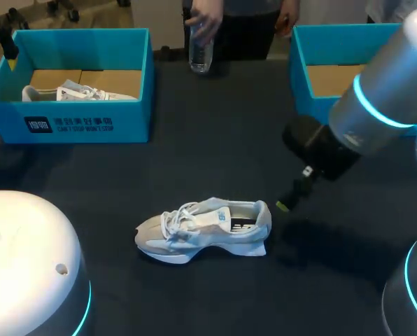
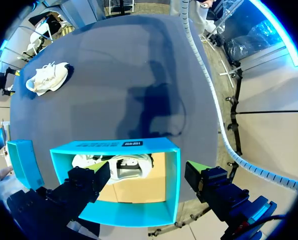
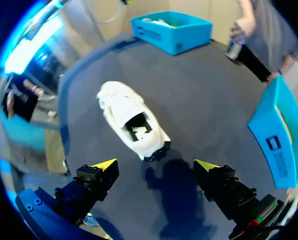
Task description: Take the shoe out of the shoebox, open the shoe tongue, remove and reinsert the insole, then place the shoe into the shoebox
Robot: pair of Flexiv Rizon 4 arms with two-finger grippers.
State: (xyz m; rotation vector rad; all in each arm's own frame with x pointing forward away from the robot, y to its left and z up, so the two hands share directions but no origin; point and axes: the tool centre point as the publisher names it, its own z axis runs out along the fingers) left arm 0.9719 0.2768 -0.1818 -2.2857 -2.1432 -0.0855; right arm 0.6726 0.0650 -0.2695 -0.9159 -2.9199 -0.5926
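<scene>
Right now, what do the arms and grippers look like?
Right arm: silver-grey cylinder, glowing cyan ring, black wrist. Left arm: white dome, cyan ring. Left gripper and right gripper: black blocky fingers with yellow wedge tips, blue housing behind. A white ribbed hose runs beside the left one.

Two white shoes: one shoe (image 1: pixel 205 229) on the counter (image 1: pixel 215 140), another shoe (image 1: pixel 79 92) inside the left box (image 1: pixel 75 122). Two blue boxes, the left box and a right box (image 1: pixel 299 63). One bottle (image 1: pixel 201 50); two tools, left tool (image 2: pixel 149 170) and right tool (image 3: pixel 155 164).
</scene>
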